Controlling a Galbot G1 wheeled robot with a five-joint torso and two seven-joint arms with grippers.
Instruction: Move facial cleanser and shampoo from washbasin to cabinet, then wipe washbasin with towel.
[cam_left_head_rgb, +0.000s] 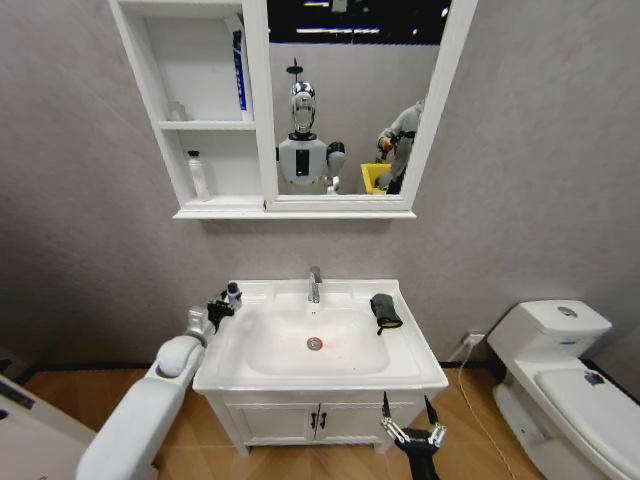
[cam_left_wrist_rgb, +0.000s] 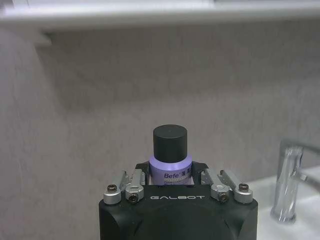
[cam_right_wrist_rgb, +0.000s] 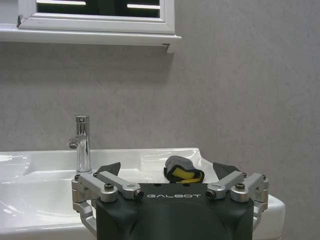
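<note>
Head view: left gripper (cam_left_head_rgb: 222, 305) at washbasin (cam_left_head_rgb: 400, 365) back-left corner, jaws closed around purple bottle (cam_left_wrist_rgb: 170, 167) with black cap, likely facial cleanser. Right gripper (cam_left_head_rgb: 412, 420) low, in front of basin's right corner, fingers spread, holding nothing. Towel (cam_left_head_rgb: 385, 310) on right rim. 1 white bottle (cam_left_head_rgb: 198, 175) in cabinet (cam_left_head_rgb: 140, 75).

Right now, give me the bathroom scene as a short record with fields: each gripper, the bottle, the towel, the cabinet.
left gripper: at the washbasin's back left corner, shut on the purple bottle
purple bottle: black cap, upright between the fingers
right gripper: open, low in front of the washbasin's right front corner, holding nothing
towel: dark, bunched on the washbasin's right rim
tap: chrome, centre back
cabinet: white bottle in the lower compartment, blue and white tube above
</note>
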